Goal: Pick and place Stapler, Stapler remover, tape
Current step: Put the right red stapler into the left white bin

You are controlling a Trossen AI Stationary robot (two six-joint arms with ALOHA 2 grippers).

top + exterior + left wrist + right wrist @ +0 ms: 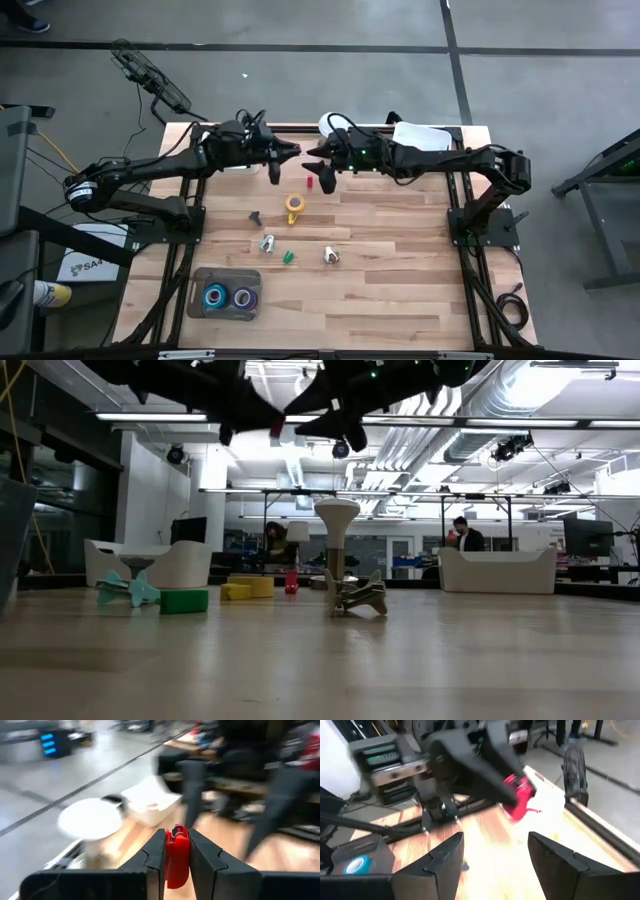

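Observation:
My left gripper point(274, 168) hovers above the far middle of the table, shut on a small red object point(176, 852) that looks like a mini stapler; the same red stapler point(520, 797) shows in the right wrist view. My right gripper point(318, 172) faces it from the right, open point(495, 842) and holding nothing. Another small red piece point(310, 184) stands on the table below them. A yellow-orange tape roll point(294, 205) lies on the wood. Blue tape point(214, 296) and purple tape point(243, 298) lie in a dark tray point(225, 271). My left gripper pinches the red stapler's body point(175, 862) between its two fingers, one on each flat side. The stapler's end point(177, 831) sticks out past the fingertips. It is lifted clear of the table, as the low view's red spot point(276, 425) shows.
On the table's middle lie a dark small piece point(256, 216), two silvery metal pieces point(267, 242) point(331, 255) and a green block point(288, 257). A white bin point(420, 135) and a white round thing point(330, 125) sit at the far edge. People show in the room behind.

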